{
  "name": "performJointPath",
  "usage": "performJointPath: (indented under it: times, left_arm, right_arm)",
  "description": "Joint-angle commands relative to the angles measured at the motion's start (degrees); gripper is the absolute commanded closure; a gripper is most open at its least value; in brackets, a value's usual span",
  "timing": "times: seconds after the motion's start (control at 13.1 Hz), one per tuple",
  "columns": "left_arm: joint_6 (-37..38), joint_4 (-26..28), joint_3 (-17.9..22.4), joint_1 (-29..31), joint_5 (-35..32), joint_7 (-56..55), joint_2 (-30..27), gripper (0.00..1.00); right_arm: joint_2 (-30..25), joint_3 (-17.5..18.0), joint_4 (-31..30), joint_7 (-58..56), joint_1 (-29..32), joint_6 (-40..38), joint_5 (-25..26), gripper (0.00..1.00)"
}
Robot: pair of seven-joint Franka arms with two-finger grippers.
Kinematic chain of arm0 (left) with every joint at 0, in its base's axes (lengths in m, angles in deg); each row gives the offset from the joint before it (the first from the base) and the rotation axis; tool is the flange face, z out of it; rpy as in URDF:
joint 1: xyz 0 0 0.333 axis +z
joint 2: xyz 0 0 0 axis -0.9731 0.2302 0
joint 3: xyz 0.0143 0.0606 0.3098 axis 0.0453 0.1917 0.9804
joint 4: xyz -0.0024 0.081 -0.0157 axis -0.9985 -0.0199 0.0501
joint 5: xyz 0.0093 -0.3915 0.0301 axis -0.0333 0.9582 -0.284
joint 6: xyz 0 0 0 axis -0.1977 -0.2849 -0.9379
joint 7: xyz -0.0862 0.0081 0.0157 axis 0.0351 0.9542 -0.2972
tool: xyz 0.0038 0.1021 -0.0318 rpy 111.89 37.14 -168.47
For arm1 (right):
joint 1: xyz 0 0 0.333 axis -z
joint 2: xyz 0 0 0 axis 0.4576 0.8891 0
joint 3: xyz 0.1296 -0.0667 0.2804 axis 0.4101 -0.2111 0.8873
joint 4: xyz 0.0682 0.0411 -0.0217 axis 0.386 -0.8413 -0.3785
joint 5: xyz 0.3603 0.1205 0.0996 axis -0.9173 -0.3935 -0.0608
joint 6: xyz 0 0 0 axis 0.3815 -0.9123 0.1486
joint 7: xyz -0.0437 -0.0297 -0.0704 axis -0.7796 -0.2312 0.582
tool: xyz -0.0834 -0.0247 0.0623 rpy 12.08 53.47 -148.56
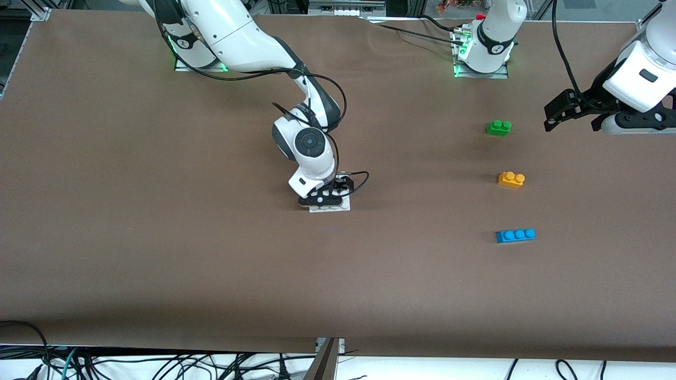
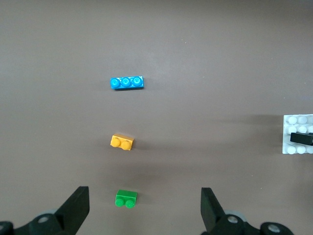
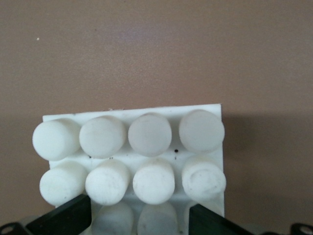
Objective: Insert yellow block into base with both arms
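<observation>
1. One yellow block point(image 1: 511, 179) lay loose on the brown table point(image 1: 158, 237) toward the left arm's end, between the green brick point(image 1: 498, 127), farther from the front camera, and the blue brick point(image 1: 515, 235), nearer to it; all three were well apart from each other
2. It looked like a small, light, rigid plastic piece with smooth sides, so it would likely slip if pinched off-centre; a grip across its two long flat sides, below the studs, seemed safest
3. The base point(image 1: 330, 207) sat near the middle of the table, well apart from the block, its studs facing up
4. The right gripper point(image 1: 326, 200) was down at the base, its fingers point(image 3: 63, 218) standing either side of the plate's edge in the right wrist view; whether they actually pinched it could not be told
5. The left gripper point(image 1: 573, 113) hung over the table near the green brick, jaws spread wide and holding nothing, with the three bricks showing between its fingers point(image 2: 76, 208) in the left wrist view
6. Judged from this, the block had not yet been picked up
</observation>
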Motion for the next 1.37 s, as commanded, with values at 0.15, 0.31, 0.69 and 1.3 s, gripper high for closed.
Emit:
performJointPath:
  times: [0.15, 0.31, 0.69, 1.3]
  left_arm:
    - [0.39, -0.21, 0.27, -0.15, -1.4, 0.45, -0.74, 0.0]
    - [0.56, -0.21, -0.16, -0.24, -1.4, 0.36, -0.83, 0.0]
    - [0.57, -0.21, 0.1, -0.15, -0.62, 0.27, -0.66, 0.0]
    - [0.56, -0.3, -0.08, 0.02, -0.62, 0.45, 0.22, 0.0]
  right_arm:
    - [3.59, 0.14, 2.5, 4.9, -0.35, 1.88, -1.06, 0.0]
    - [4.03, 0.14, 2.5, 5.17, -0.35, 3.11, -1.06, 0.0]
    - [3.33, -0.21, 3.29, 5.0, -0.43, 2.94, -0.54, 0.0]
    - [0.08, -0.91, 4.96, 4.3, 0.09, -0.21, -0.09, 0.0]
